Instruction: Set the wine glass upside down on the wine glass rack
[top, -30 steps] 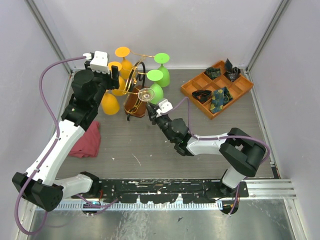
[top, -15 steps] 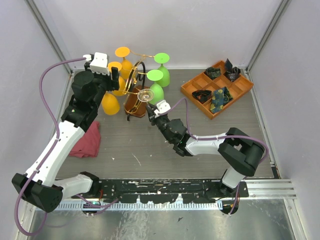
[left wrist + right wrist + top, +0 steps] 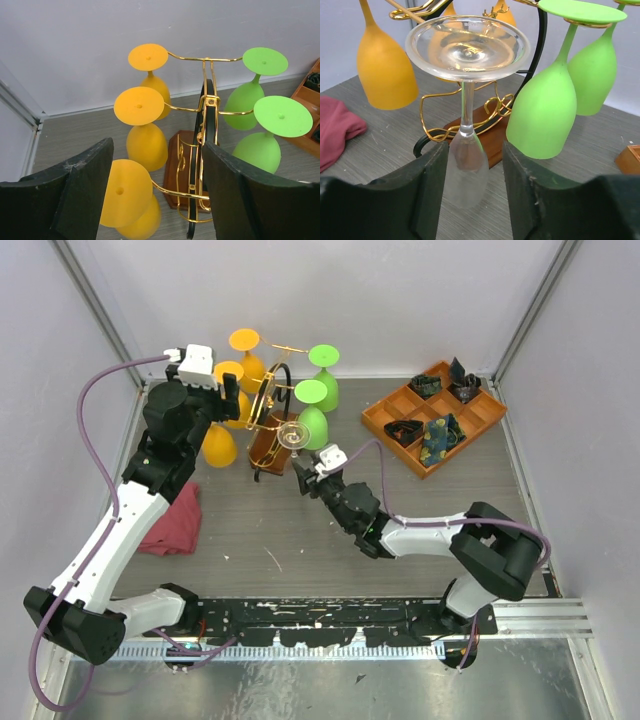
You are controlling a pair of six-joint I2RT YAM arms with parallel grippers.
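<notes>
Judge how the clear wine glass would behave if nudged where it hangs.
The clear wine glass looks thin-walled and smooth: probably fragile and slippery. Hanging foot-up among the wine glass rack wires, it would likely swing, not tip.

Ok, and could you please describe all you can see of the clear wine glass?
The clear wine glass is transparent: a round flat foot, a thin straight stem, a cloudy bowl. It is vertical, upside down, foot on top, bowl mouth down, close to the wine glass rack and beside a green glass. The open right hand flanks its bowl, with a gap on one side. Whether the foot rests on a gold arm is unclear.
</notes>
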